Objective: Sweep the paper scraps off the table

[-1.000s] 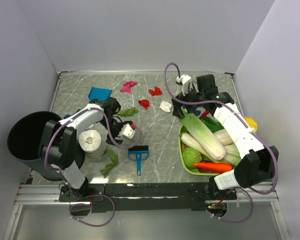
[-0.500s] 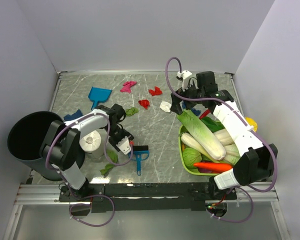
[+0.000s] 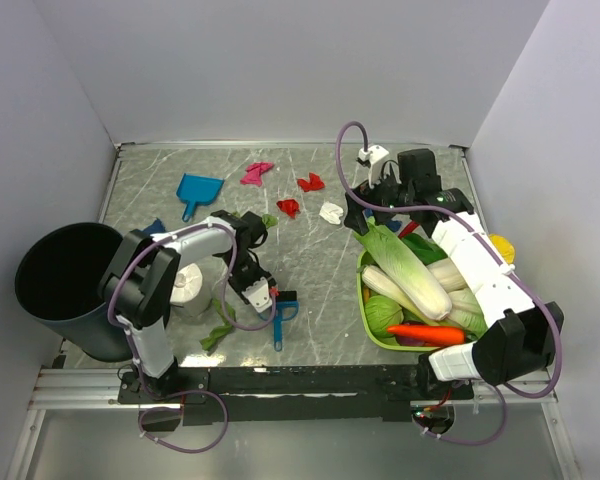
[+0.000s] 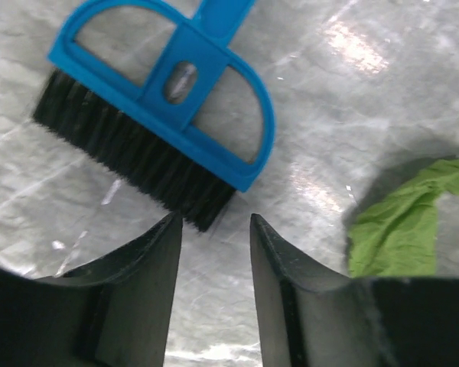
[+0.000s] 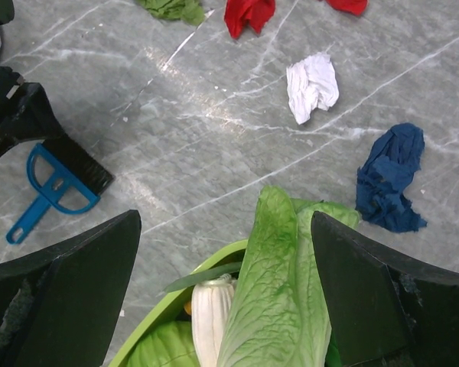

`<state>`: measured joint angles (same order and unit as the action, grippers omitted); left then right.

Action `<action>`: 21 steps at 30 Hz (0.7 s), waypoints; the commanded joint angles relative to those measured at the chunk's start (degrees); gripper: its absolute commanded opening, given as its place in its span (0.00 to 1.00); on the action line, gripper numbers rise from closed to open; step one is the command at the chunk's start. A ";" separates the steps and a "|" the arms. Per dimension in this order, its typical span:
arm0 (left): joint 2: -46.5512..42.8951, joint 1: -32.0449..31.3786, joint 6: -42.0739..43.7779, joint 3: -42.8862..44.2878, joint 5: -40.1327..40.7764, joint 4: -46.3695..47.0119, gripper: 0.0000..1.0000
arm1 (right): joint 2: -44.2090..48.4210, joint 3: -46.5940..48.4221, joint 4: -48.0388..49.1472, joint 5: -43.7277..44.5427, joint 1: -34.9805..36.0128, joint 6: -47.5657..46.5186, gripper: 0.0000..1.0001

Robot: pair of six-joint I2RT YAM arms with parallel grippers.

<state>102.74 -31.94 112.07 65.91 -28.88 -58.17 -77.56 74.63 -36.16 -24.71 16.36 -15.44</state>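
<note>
Paper scraps lie on the grey marble table (image 3: 320, 270): magenta (image 3: 255, 173), two red (image 3: 310, 182) (image 3: 288, 207), white (image 3: 331, 212), green (image 3: 263, 221) and another green (image 3: 220, 330) near the front. My left gripper (image 3: 263, 297) is open and empty, low over the table, its fingertips just short of the bristles of a blue hand brush (image 4: 157, 115); a green scrap (image 4: 402, 222) lies to its left. My right gripper (image 5: 226, 222) is wide open and empty above a cabbage leaf (image 5: 279, 283). White (image 5: 312, 84), blue (image 5: 390, 180) and red (image 5: 249, 14) scraps lie beyond it.
A blue dustpan (image 3: 197, 190) lies at the back left. A black bin (image 3: 55, 285) stands at the left edge beside a white tissue roll (image 3: 187, 283). A green basket (image 3: 372, 330) full of vegetables fills the right front. White walls enclose the table.
My left gripper has moved from beside the tissue roll toward the near edge, down to the brush. My right gripper has hardly moved.
</note>
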 commanded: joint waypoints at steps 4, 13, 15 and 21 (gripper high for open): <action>3.87 -0.93 34.80 4.14 1.11 -4.41 0.41 | 2.76 -0.36 2.42 0.02 -0.10 1.82 1.00; 5.81 -0.93 32.86 4.14 -0.21 -2.82 0.29 | 1.53 1.04 1.89 0.98 -0.10 1.03 1.00; 5.11 -1.01 32.69 3.26 -0.29 -2.83 0.13 | 0.92 1.22 1.36 0.98 -0.10 0.68 1.00; 2.91 0.47 20.15 5.36 -1.70 -4.22 0.01 | 0.04 2.18 0.66 1.33 -0.10 -0.29 1.00</action>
<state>107.42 -32.51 112.51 69.95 -27.83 -60.36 -77.60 73.93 -36.01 -23.46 16.36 -14.76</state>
